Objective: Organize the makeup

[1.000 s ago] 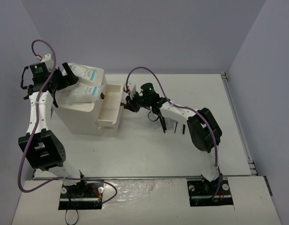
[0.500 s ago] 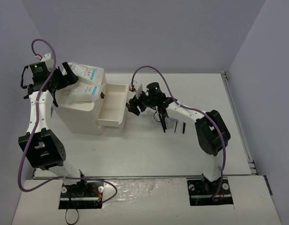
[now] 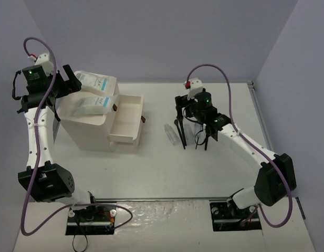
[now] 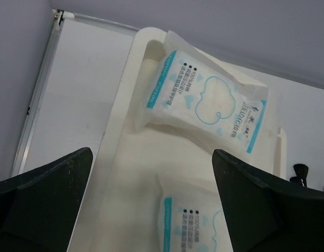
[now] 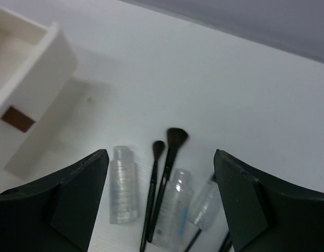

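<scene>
On the table [image 3: 151, 173], the loose makeup lies at about 1 o'clock from the middle. In the right wrist view it is a tight cluster. Two thin black brushes [image 5: 175, 139] lie side by side with their heads toward 12 o'clock. One of the clear tubes [image 5: 122, 184] lies at the brushes' 9 o'clock and two more lie at their 3 o'clock. The nearer of those two is just beside the handles.

The right gripper [image 5: 160, 152] hangs over this cluster. Its jaws are spread wide, with nothing between them.

At 9 o'clock from the cluster, and apart from it, stands the white box [image 3: 88, 131]. Its drawer [image 3: 127, 118] is pulled out toward 3 o'clock, and a brown knob [image 3: 144, 119] shows on the drawer front.

On the box's flat top rest two white packets [image 4: 204, 100] with teal print. One lies at 12 o'clock of the other, and their edges are close together. The farther packet is tilted and reaches the top's far edge.

Farthest out, at about 10 o'clock on the table, the left gripper [image 4: 151, 151] sits above the box's far left corner. Its jaws are fully apart and hold nothing. Its camera looks down on the packets, which lie between the two fingers.
</scene>
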Controlling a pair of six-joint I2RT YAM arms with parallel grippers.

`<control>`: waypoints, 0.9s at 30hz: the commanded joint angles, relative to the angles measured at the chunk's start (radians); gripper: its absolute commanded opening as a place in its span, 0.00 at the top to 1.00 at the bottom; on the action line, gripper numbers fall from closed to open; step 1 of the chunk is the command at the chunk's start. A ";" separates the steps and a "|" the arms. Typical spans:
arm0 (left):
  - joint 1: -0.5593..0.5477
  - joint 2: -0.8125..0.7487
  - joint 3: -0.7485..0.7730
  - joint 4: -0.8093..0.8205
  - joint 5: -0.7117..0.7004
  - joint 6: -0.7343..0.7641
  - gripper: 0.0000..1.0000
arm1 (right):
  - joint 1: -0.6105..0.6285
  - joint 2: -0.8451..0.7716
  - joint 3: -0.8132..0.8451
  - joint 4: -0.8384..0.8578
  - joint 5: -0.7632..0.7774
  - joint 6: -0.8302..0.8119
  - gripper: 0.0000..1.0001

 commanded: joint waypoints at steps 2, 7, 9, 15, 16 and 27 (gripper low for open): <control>-0.025 -0.215 0.034 0.009 -0.024 0.024 0.03 | -0.163 -0.078 -0.161 -0.073 0.268 0.258 0.23; -0.064 -0.376 -0.116 0.006 -0.025 0.016 0.03 | -0.244 0.007 -0.233 -0.072 0.199 0.346 0.26; -0.105 -0.450 -0.203 0.003 -0.040 0.021 0.03 | -0.257 0.058 -0.237 -0.072 0.182 0.366 0.28; -0.320 -0.620 -0.427 -0.016 -0.205 0.067 0.03 | -0.284 0.176 -0.232 -0.047 0.153 0.392 0.37; -0.348 -0.640 -0.453 -0.018 -0.216 0.072 0.03 | -0.290 0.191 -0.231 -0.044 0.149 0.396 0.38; -0.413 -0.823 -0.698 0.087 -0.226 0.088 0.03 | -0.326 0.262 -0.237 -0.029 0.140 0.407 0.90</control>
